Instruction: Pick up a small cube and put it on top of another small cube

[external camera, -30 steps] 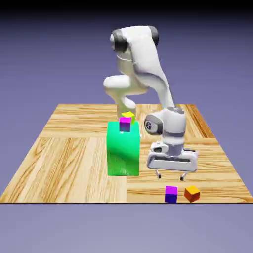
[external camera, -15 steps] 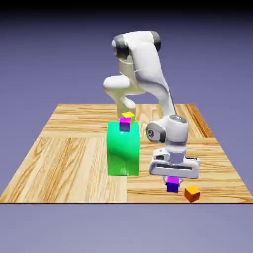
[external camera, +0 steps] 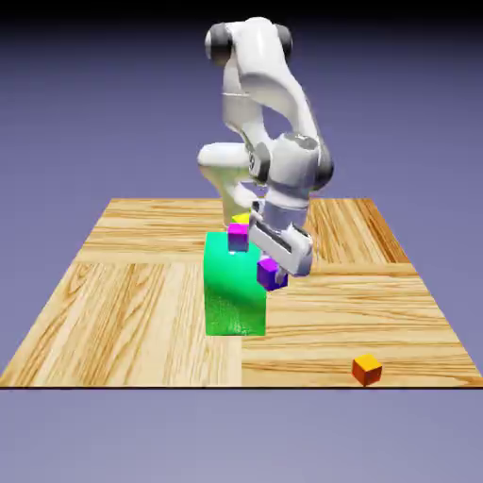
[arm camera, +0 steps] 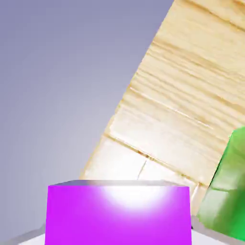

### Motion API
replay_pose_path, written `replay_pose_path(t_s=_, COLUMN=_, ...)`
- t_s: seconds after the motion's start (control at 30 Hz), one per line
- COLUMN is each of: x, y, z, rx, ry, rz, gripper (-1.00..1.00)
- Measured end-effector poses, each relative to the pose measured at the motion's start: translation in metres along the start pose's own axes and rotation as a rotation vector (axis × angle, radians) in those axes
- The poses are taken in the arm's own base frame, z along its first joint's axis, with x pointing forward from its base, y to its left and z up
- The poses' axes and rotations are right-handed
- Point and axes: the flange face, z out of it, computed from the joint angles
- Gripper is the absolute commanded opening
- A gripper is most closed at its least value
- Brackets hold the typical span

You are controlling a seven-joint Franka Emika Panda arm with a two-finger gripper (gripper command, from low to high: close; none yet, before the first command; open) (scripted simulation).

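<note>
Your small cube [external camera: 272, 274] is off the table [external camera: 132, 283], clamped in the gripper [external camera: 274, 271], tilted, just beside the tall green block [external camera: 234, 288] near its top. A second magenta cube [external camera: 238, 238] sits on that block. Orange cube [external camera: 367, 369] sits at the near table edge.

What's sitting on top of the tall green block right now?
On the green block a small magenta-topped cube sits at the back edge, with a yellow-topped cube just behind it. The gripper, holding another magenta cube, covers the block's top right corner.
</note>
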Motion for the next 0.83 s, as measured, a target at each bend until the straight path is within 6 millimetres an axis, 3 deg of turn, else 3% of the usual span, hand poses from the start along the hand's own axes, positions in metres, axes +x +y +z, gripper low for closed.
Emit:
replay_pose_path(t_s=0.3, x=0.076, y=0.035, z=-0.056, rx=-0.078, ry=0.075, rz=0.57, gripper=-1.0)
replay_pose_path(t_s=0.57, x=0.119, y=0.082, z=-0.083, rx=-0.143, ry=0.141, rz=1.026, gripper=-1.0)
replay_pose_path(t_s=0.6, x=0.119, y=0.082, z=-0.083, rx=-0.143, ry=0.141, rz=1.026, gripper=-1.0)
replay_pose_path(t_s=0.73, x=0.119, y=0.092, z=-0.021, rx=-0.143, ry=0.14, rz=1.025, gripper=-1.0)
replay_pose_path(t_s=0.77, x=0.119, y=0.094, z=-0.015, rx=-0.143, ry=0.141, rz=1.025, gripper=1.0)
replay_pose_path(t_s=0.83, x=0.119, y=0.094, z=-0.015, rx=-0.145, ry=0.14, rz=1.025, gripper=1.0)
